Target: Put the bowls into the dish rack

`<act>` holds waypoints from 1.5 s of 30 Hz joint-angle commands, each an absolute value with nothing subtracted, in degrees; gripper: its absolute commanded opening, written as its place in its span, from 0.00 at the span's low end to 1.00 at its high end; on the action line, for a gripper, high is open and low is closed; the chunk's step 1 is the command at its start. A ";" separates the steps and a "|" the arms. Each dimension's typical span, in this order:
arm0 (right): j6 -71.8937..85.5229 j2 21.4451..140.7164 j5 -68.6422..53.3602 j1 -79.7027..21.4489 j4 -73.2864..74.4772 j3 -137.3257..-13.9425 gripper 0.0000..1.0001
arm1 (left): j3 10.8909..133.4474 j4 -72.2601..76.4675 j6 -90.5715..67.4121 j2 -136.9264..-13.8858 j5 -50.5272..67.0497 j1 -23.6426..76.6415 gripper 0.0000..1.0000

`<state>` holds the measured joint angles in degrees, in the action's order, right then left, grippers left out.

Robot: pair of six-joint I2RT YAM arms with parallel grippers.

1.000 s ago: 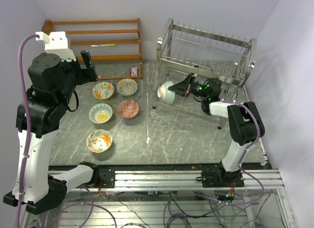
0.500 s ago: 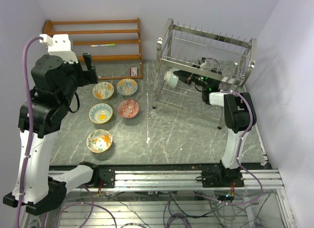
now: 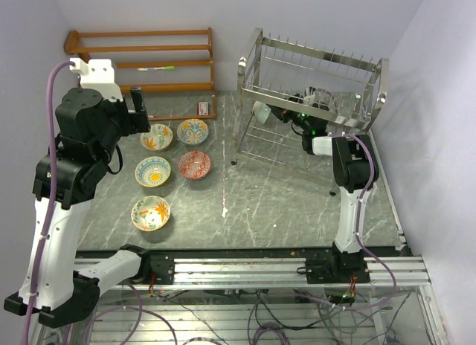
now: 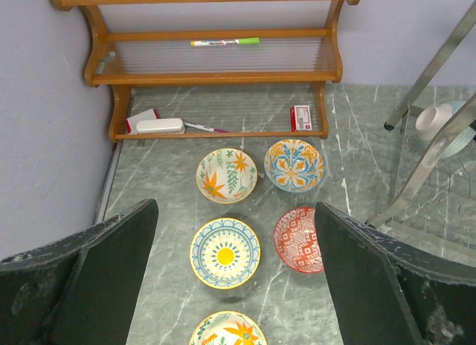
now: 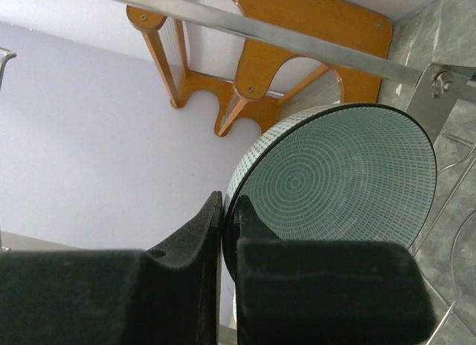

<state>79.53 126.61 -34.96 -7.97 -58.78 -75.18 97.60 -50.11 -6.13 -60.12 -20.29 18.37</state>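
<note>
Bowl (image 5: 335,174) on edge (rim in right claw (image 5: 227,211))

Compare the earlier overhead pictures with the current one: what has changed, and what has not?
The right arm, jaws shut on the mint-green bowl, moved it down and back, farther into the dish rack. The five patterned bowls stayed put.

mint bowl (image 5: 335,174) has a fine ringed grid, plus an orange-leaf bowl (image 4: 226,175), blue floral bowl (image 4: 294,165), red lattice bowl (image 4: 299,239), yellow sun bowl (image 4: 224,253). surface (image 4: 357,129) is grey-green marble
</note>
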 commanded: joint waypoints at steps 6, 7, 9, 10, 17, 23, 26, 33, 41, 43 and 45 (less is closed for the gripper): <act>80.73 129.87 -32.51 -8.12 -65.15 -78.75 0.00 | 96.27 -48.61 -4.15 -59.15 -21.87 19.46 0.98; 81.27 130.58 -32.56 -8.19 -66.18 -78.75 0.00 | 96.24 -48.67 -4.06 -59.14 -21.93 19.57 0.98; 82.04 131.76 -32.48 -8.30 -68.15 -78.71 0.00 | 96.24 -48.70 -3.86 -59.15 -21.97 19.81 0.98; 82.23 132.26 -32.37 -8.28 -68.92 -78.70 0.00 | 96.17 -48.70 -3.78 -59.11 -21.97 19.90 0.98; 82.34 134.95 -30.99 -8.70 -70.62 -79.33 0.00 | 95.72 -48.63 -3.78 -59.17 -21.32 20.12 0.98; 73.79 129.99 -27.16 -8.70 -59.56 -75.76 0.05 | 95.72 -48.59 -3.61 -59.26 -21.35 20.26 0.98; 70.52 129.12 -27.18 -8.70 -54.00 -76.80 0.15 | 95.70 -48.62 -3.47 -59.21 -21.53 20.47 0.98; 69.71 130.35 -29.27 -8.70 -51.24 -79.39 0.39 | 96.41 -48.70 -3.27 -59.30 -21.61 20.91 0.98; 70.61 128.84 -30.63 -8.70 -55.92 -79.18 0.56 | 96.81 -48.70 -3.16 -59.35 -21.65 21.25 0.98; 70.36 127.48 -30.23 -8.64 -55.95 -78.13 0.58 | 96.98 -48.69 -3.23 -59.50 -21.63 21.27 0.98; 70.06 125.91 -29.72 -8.63 -55.88 -76.48 0.59 | 97.24 -48.71 -3.33 -59.58 -21.71 21.27 0.98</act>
<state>71.37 130.61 -30.20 -8.80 -53.45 -77.97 95.92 -49.98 -3.86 -59.72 -21.02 20.84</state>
